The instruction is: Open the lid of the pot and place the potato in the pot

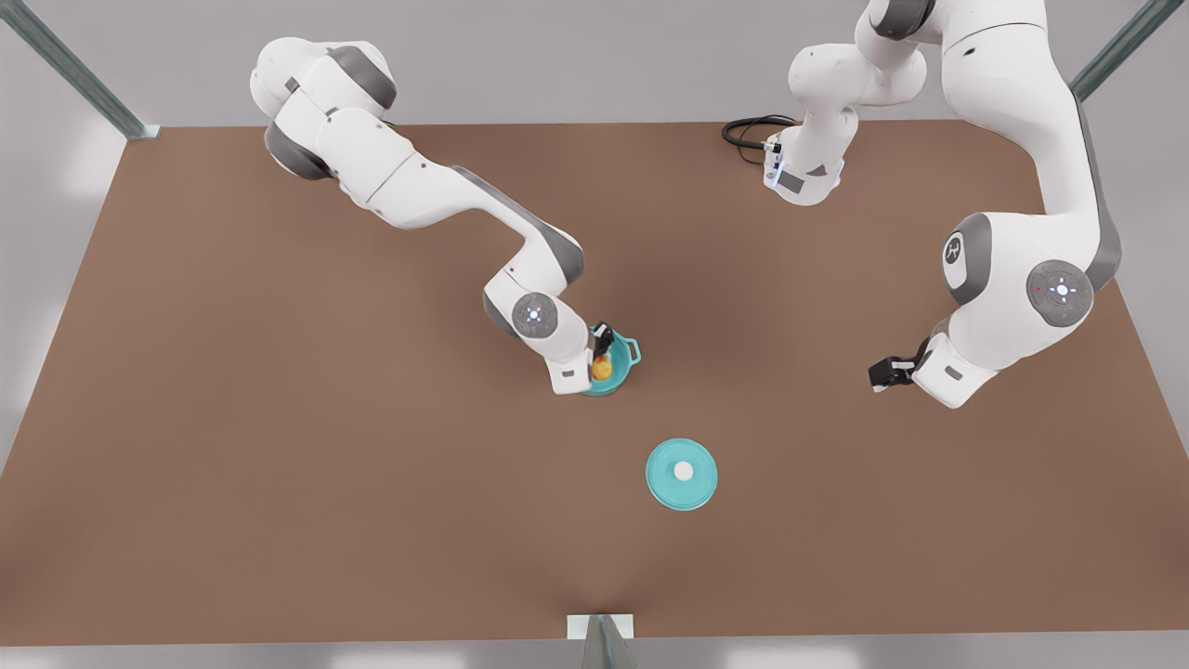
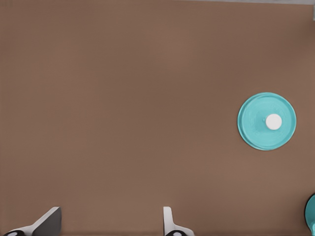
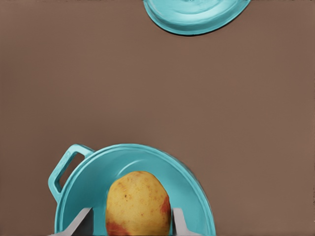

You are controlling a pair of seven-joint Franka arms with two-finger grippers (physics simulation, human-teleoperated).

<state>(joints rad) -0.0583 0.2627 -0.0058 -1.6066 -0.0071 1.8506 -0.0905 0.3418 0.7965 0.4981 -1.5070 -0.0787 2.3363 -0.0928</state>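
The teal pot (image 1: 624, 364) stands uncovered mid-table, and the yellow, red-blotched potato (image 1: 602, 369) sits inside its rim. My right gripper (image 1: 599, 348) hangs over the pot. In the right wrist view its fingers (image 3: 178, 221) flank the potato (image 3: 138, 204) inside the pot (image 3: 147, 152), with a sliver of teal between one finger and the potato, so the gripper (image 3: 132, 212) is open. The pot lid (image 1: 664, 485), white knob up, lies flat on the table nearer the front edge. My left gripper (image 1: 878, 374) waits open and empty at the front view's right, seen as (image 2: 112, 212), with the lid (image 2: 256, 123) off to one side.
The brown table (image 1: 279, 418) has wide bare areas on both sides. A black cable (image 1: 748, 130) coils near the far edge by one arm's base. A small white bracket (image 1: 600, 626) sits at the front edge. A slice of the pot's rim (image 2: 311, 214) shows in the left wrist view.
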